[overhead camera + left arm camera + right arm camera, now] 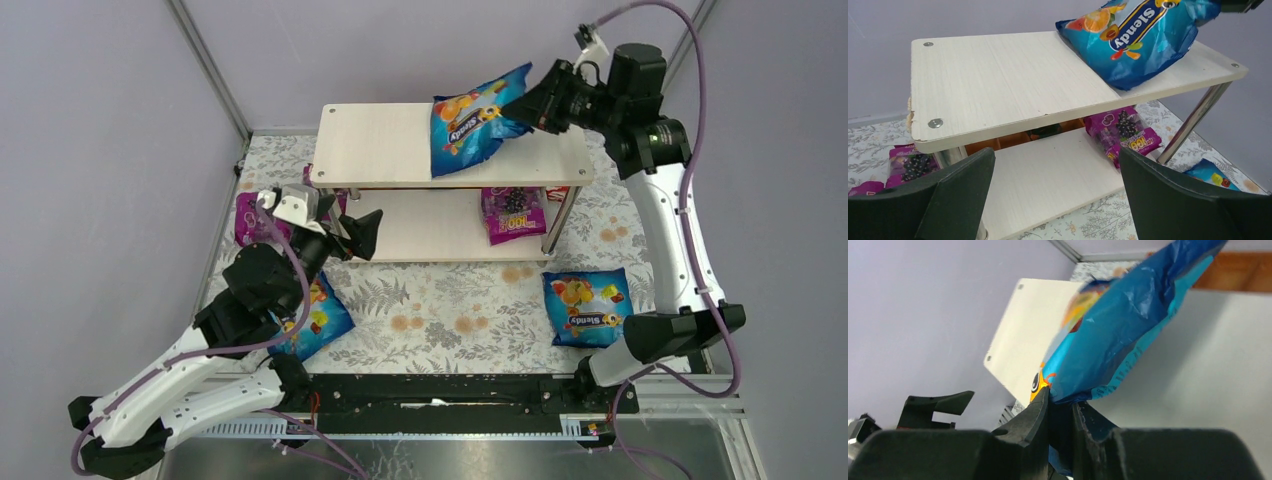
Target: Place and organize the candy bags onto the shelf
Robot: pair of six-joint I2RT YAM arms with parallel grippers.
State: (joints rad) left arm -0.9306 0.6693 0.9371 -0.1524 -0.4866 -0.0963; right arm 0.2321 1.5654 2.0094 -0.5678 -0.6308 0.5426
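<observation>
The shelf (380, 145) stands at the back middle of the table. My right gripper (530, 105) is shut on the end of a blue Slendy bag (475, 125), whose other end rests on the right part of the top board. In the right wrist view the bag (1118, 335) is pinched in the right gripper (1061, 410). A magenta bag (512, 213) lies on the lower tier at the right. My left gripper (350, 232) is open and empty in front of the shelf's left half, with the lower board (1058, 170) between its fingers.
A blue bag (588, 305) lies on the table at the front right. Another blue bag (320, 315) lies partly under my left arm. Magenta bags (250, 215) lie on the table left of the shelf, two showing in the left wrist view (910, 162).
</observation>
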